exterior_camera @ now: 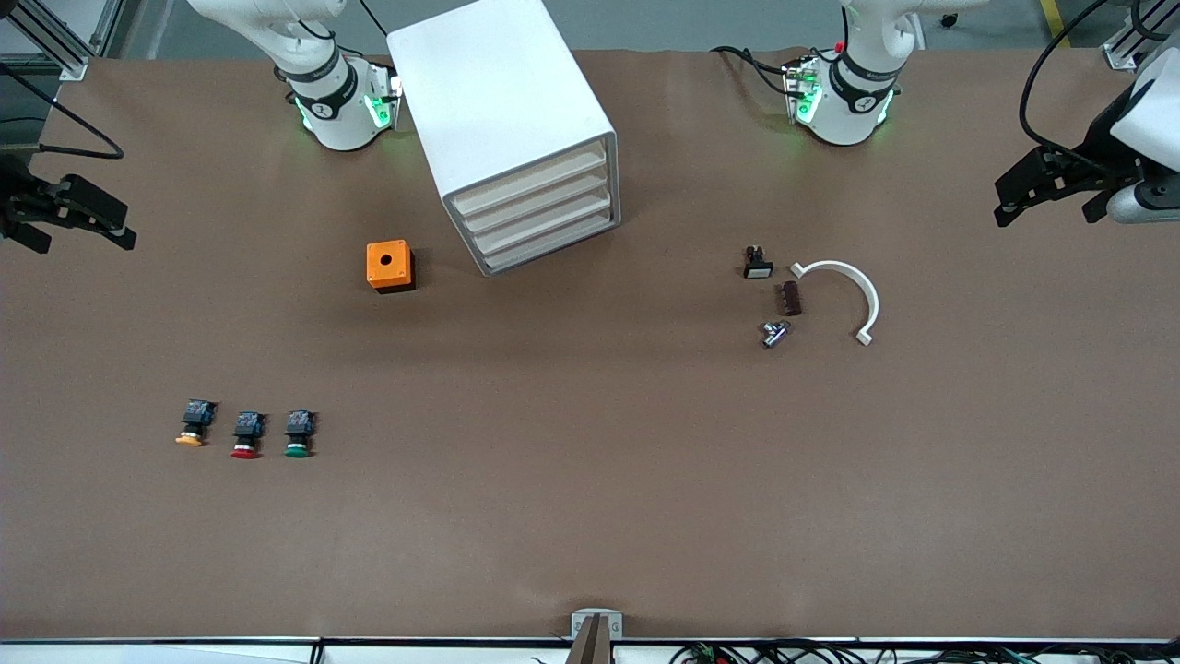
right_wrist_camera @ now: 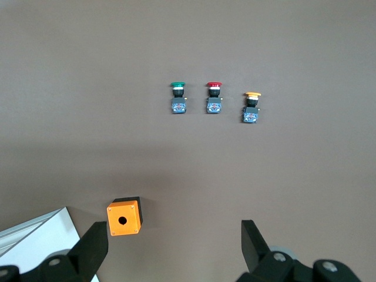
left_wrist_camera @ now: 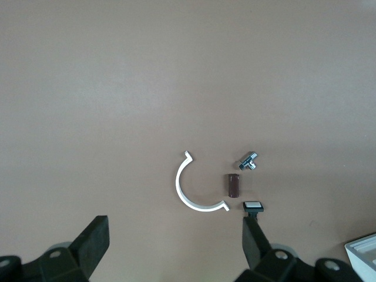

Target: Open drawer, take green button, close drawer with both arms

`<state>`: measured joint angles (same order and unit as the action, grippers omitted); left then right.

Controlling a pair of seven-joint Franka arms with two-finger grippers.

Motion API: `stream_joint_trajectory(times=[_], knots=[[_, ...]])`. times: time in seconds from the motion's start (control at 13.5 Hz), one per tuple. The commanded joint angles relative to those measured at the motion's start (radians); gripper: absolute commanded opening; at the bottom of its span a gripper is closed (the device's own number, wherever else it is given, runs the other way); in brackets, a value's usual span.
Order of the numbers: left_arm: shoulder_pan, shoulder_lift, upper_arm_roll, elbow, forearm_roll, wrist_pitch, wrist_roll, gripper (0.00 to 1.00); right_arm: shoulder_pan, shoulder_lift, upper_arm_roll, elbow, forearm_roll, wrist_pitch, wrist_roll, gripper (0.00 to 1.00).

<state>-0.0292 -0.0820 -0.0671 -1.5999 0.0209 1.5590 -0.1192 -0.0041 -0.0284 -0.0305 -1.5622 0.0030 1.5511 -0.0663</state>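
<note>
Both arms wait with fingers spread wide and empty: the left gripper (exterior_camera: 1051, 189) over the desk (exterior_camera: 590, 516) edge at 3 o'clock, the right gripper (exterior_camera: 78, 217) at 9 o'clock. The green button (exterior_camera: 298, 434) lies at 7 o'clock beside the red button (exterior_camera: 245, 435). The cabinet (exterior_camera: 502, 120) sits at 12 o'clock, every drawer (exterior_camera: 544, 221) shut.

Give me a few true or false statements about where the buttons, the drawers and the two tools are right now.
1. All four cabinet drawers are closed. True.
2. The green button lies inside a drawer. False: it lies on the table, beside the red button.
3. The left tool holds the white curved clip. False: it hangs open, empty, over the table's left-arm end.
4. The right tool is open and empty. True.
5. The orange box sits beside the cabinet. True.
</note>
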Motion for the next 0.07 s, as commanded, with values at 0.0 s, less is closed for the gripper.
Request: stream_joint_trajectory(times=[0.0], knots=[[0.0, 0.002, -0.007, 0.014, 0.016, -0.016, 0.01, 1.0, -0.007, 0.011, 0.006, 0.028, -0.012, -0.022, 0.011, 1.0]])
